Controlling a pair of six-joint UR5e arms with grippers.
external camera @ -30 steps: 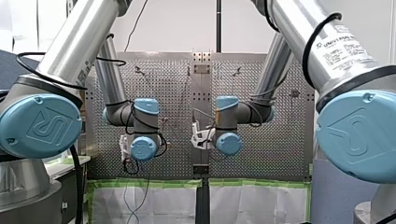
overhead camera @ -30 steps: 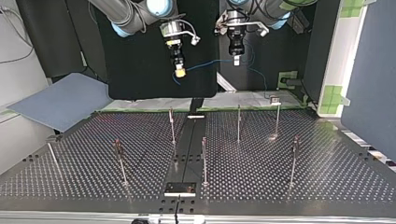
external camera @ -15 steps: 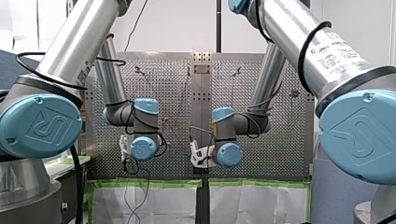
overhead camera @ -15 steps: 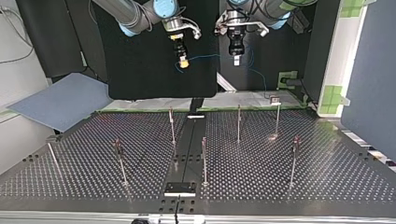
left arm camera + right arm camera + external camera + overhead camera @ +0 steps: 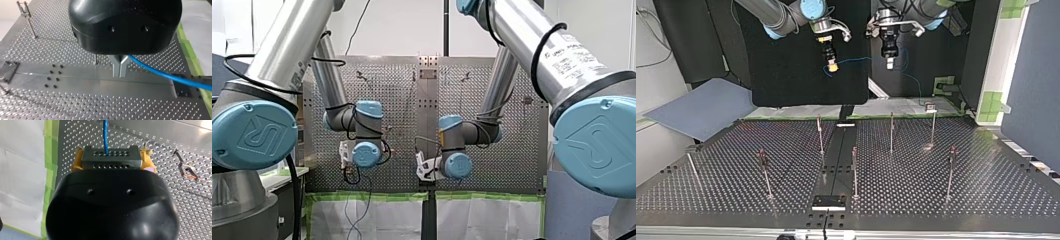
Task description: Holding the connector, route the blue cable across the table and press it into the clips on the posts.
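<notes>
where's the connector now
The connector is clamped in my right gripper, high above the table, left of centre in the top view, beside my left gripper on the blue cable.

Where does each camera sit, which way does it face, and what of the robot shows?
Front view: behind and above the shoulders, facing over the table; my left arm and my right arm show.
Top view: across the table, facing the arms; my right claw at its left, my left claw at its right.
Left wrist view: on my left wrist, looking past its claw at the table.
Right wrist view: on my right wrist; its claw grips the connector.
Both wrist views show the blue cable.
</notes>
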